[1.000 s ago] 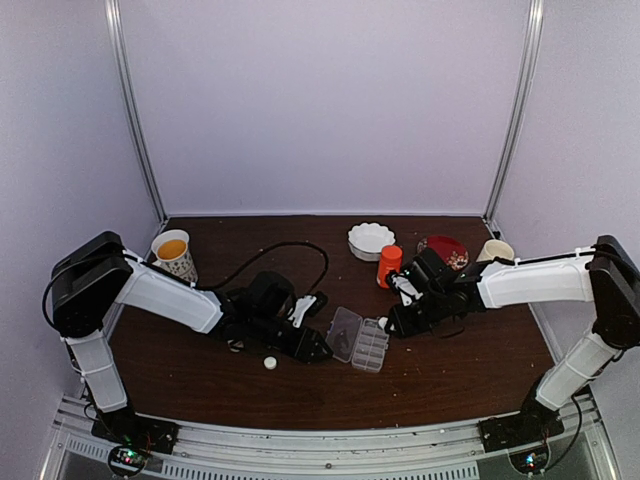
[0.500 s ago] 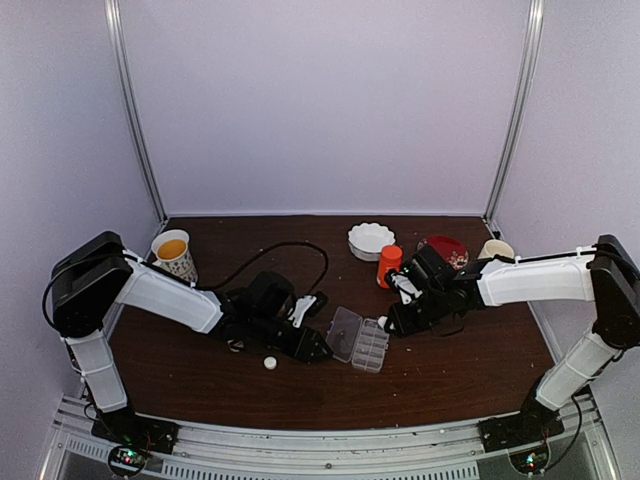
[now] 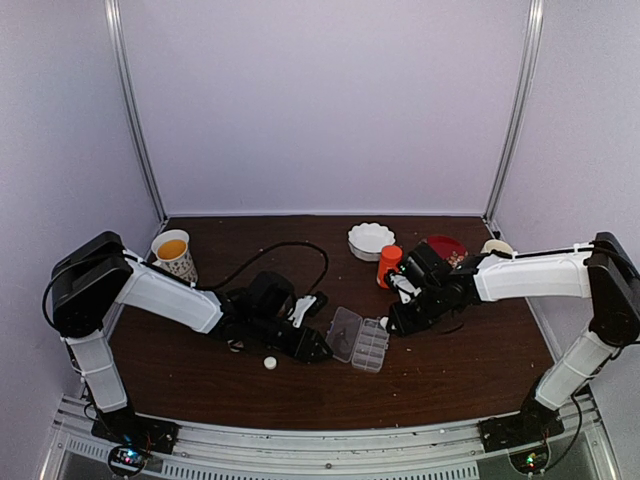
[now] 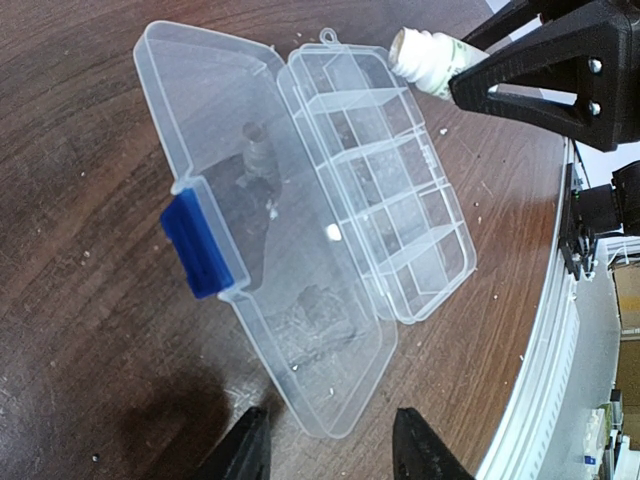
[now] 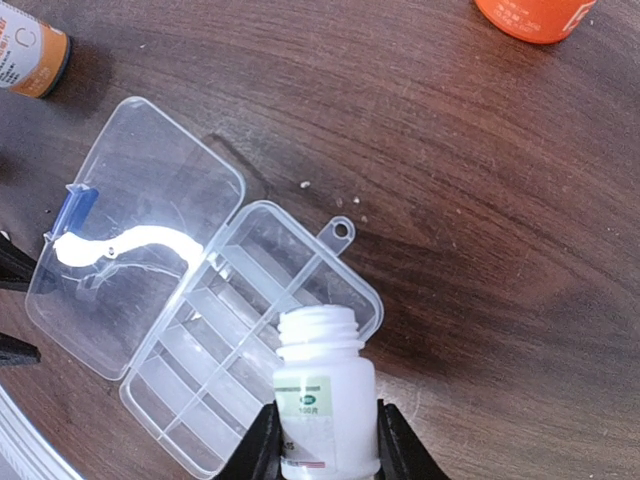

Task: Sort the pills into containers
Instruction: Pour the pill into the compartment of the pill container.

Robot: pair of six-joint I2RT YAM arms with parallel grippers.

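Two claws flank an open pill box (image 4: 375,150). The right claw (image 5: 328,445) is clamped on a small white bottle (image 5: 325,385), uncapped, its mouth at the box's far end. The left claw (image 4: 330,452) has its fingers spread and grips nothing, with a corner of the clear lid (image 4: 230,170) just in front of them. That lid lies flat on the worktop (image 3: 450,380), with its blue latch (image 4: 197,245) on the left. One tiny pale pill (image 4: 331,232) sits at the hinge side of a middle cell (image 4: 400,215). An orange bottle (image 5: 535,15) stands farther off, and a white cap (image 3: 269,363) lies near the left arm.
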